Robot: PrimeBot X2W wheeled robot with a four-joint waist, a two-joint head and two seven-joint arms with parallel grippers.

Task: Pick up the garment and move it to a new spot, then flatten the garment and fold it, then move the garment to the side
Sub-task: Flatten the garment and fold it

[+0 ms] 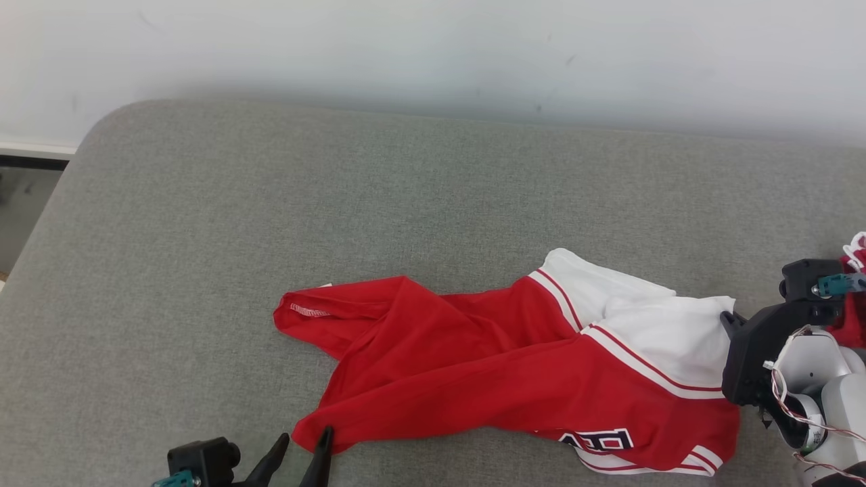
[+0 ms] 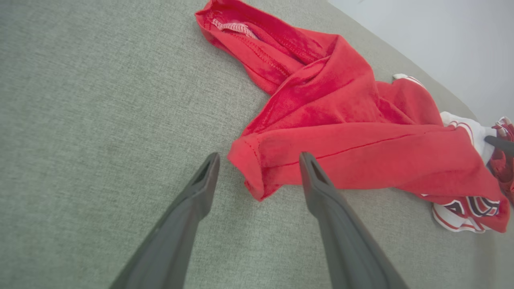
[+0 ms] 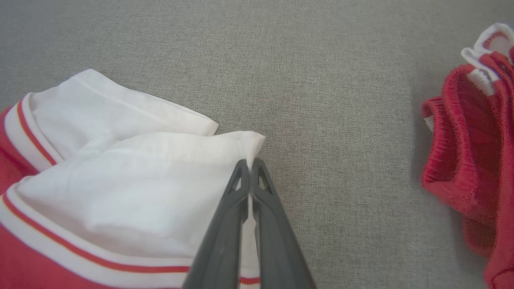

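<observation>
The garment [image 1: 487, 365] is a red and white jersey with dark lettering, lying crumpled and stretched sideways on the grey cushion [image 1: 270, 203]. My left gripper [image 1: 306, 436] is open at the garment's near left red corner [image 2: 249, 160], and that corner lies between the two spread fingertips [image 2: 211, 164]. My right gripper [image 3: 249, 162] is shut on the garment's white corner [image 3: 253, 146] at the right end. In the head view the right gripper [image 1: 729, 321] sits at that white edge, its fingers mostly hidden behind its dark body.
A second red and white piece of clothing [image 3: 474, 152] lies bunched at the far right [image 1: 856, 284]. A pale wall [image 1: 433, 54] runs behind the cushion. The cushion's rounded left edge [image 1: 40, 223] drops to the floor. Bare grey fabric spreads left and behind the garment.
</observation>
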